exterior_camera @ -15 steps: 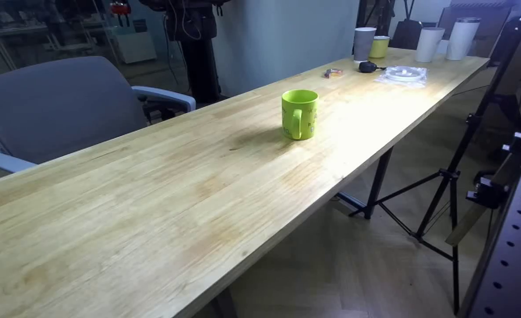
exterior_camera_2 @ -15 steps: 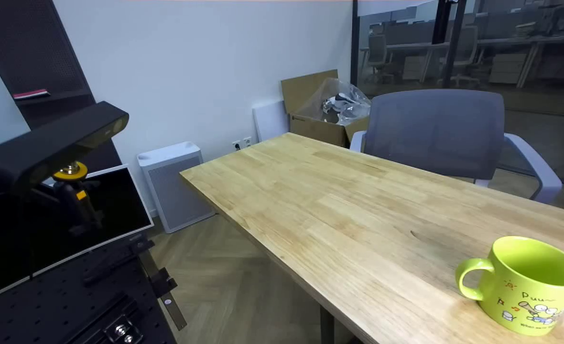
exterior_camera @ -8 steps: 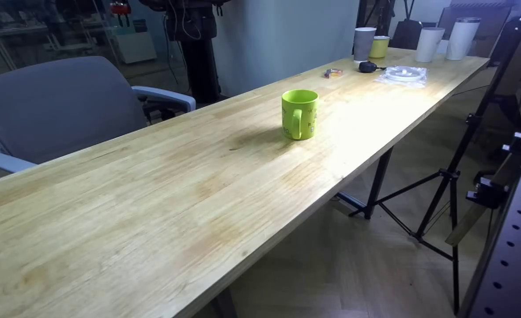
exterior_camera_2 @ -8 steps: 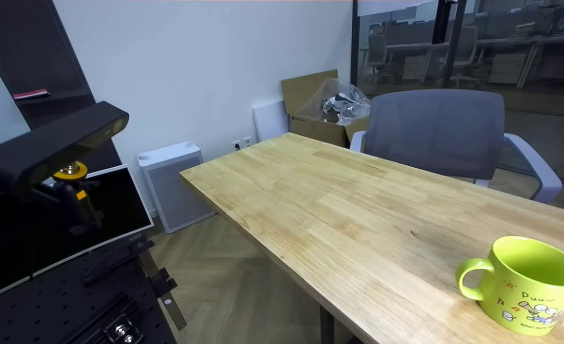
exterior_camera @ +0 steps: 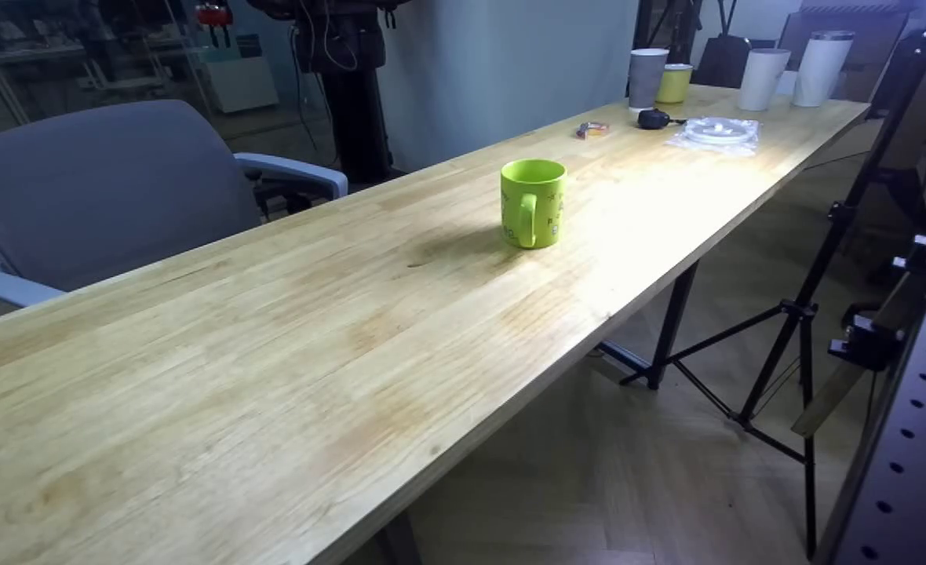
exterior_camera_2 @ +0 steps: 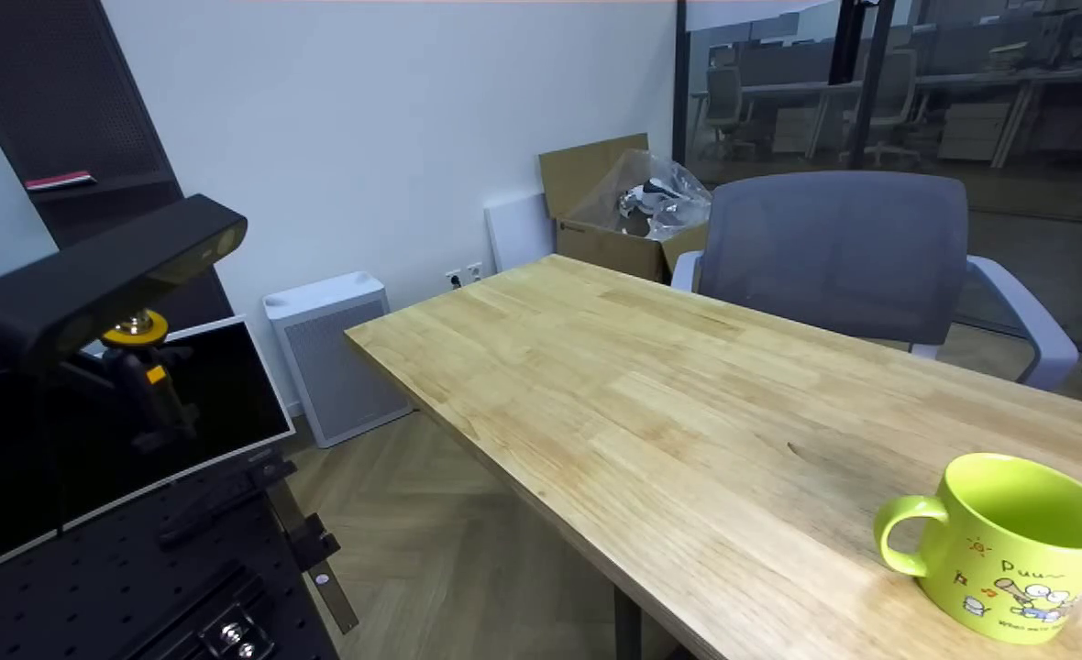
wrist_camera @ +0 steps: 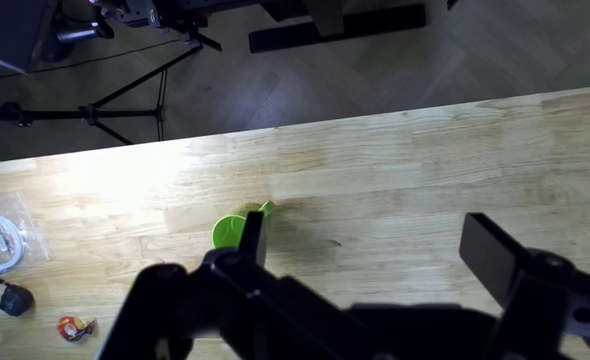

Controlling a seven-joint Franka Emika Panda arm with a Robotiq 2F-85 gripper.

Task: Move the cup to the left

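While the green cup (exterior_camera: 548, 205) stands upright on the counter (exterior_camera: 275, 361), its handle (exterior_camera: 527, 221) jutting from the side, the end effector (wrist_camera: 367, 240) is spread wide, gripping nothing; the green cup looks stiff, probably light, and may slip, being glossy; a firm, centred hold across it, clear of the handle, seems best.
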